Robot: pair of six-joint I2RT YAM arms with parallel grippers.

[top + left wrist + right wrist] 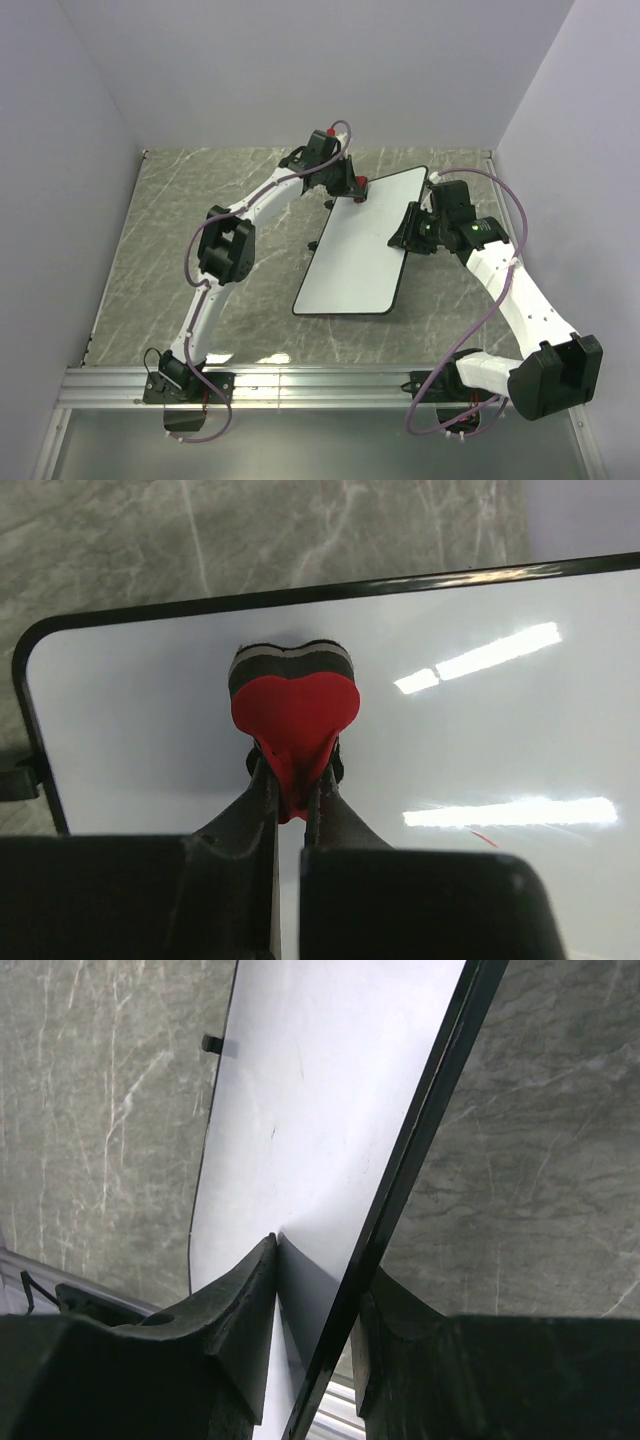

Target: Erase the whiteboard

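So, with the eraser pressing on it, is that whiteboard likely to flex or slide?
Probably stiff: the whiteboard looks flat though the right gripper clamps only one framed edge. Its glossy face, with sharp light reflections, likely lets the eraser in the left gripper glide. Unclamped, it might skid on the smooth table.

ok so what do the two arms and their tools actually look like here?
Left arm and right arm: white tube links, bulky black joint housings, black bases. A thin purple cable loops along each. Left tool and right tool: black, two tapered matte fingers. Red mark by the left wrist, green light on the right wrist.
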